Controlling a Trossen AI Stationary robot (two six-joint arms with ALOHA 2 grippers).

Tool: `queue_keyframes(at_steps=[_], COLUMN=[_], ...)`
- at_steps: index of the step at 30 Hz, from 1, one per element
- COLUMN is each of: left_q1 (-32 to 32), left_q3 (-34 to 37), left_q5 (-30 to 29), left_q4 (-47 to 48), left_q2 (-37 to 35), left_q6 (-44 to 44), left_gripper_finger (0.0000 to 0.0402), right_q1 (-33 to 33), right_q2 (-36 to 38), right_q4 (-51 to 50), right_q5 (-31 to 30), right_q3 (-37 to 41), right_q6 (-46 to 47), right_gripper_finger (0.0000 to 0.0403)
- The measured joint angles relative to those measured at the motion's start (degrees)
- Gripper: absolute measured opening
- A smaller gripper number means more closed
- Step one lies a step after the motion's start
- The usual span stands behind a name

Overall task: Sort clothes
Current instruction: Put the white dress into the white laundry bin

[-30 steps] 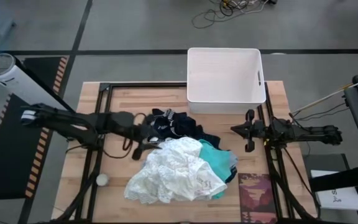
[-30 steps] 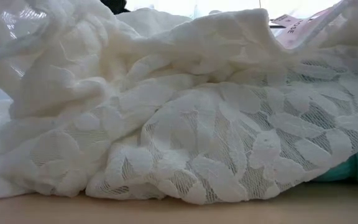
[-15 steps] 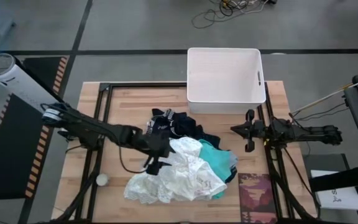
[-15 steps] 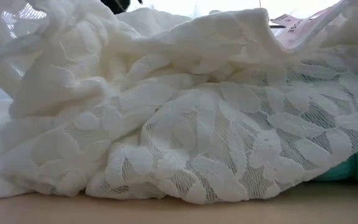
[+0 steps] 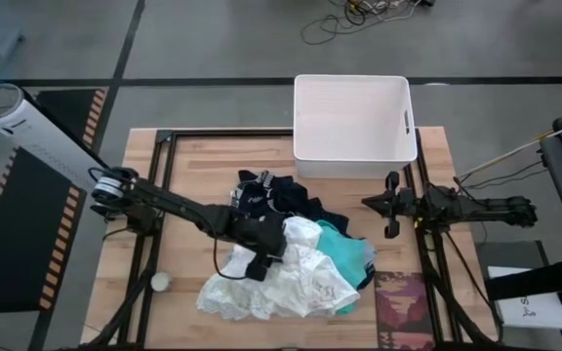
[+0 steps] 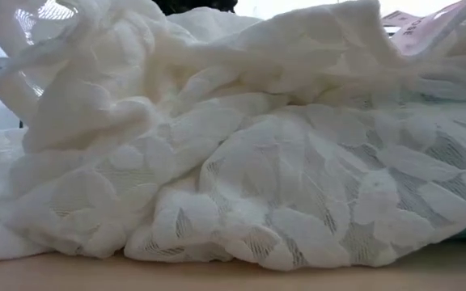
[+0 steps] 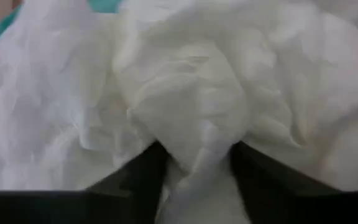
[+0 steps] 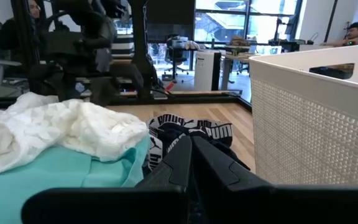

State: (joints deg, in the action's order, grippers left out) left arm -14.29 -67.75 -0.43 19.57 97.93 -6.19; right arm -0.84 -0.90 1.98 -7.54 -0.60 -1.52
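The left hand (image 5: 264, 255) grasps a fold of the white garment (image 5: 291, 278) at the surface's (image 5: 193, 161) centre; the right hand (image 5: 390, 205), at three o'clock, is clenched, empty.

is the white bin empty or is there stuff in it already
Empty: the high view shows only the bare white floor of the white bin; all clothes lie on the table.

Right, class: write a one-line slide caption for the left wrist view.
Left tool closing on a fold of the white lace garment, with teal fabric just visible beyond.
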Motion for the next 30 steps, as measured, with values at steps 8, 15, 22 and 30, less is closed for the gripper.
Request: queue_keyframes(at_steps=[8,15,22,30], left_q1=[-0.17,-0.30,1.69,8.85], left_q3=[-13.16,-27.07,-41.77,-56.02], left_q5=[-2.71,-10.61,-24.15,-26.24], left_q4=[13.97,20.74,22.39,19.91], left_q2=[-0.82,-2.43,-2.74,-2.69], left_q6=[0.51,-2.45,-8.85,-13.15], left_gripper_finger=[0.0013,0.0003,0.0001,0.0001], right_q1=[0.00,0.00,0.00,0.00], right_q2=[0.00,0.00,0.01,0.00], right_q4=[0.00,0.00,0.00,0.00], right_q5=[-0.01,-0.01,-0.01,-0.01], right_q3=[0.02,0.00,0.01,0.00], right_q6=[0.00,0.00,0.00,0.00], right_gripper_finger=[0.0000,0.0000,0.0000,0.0000])
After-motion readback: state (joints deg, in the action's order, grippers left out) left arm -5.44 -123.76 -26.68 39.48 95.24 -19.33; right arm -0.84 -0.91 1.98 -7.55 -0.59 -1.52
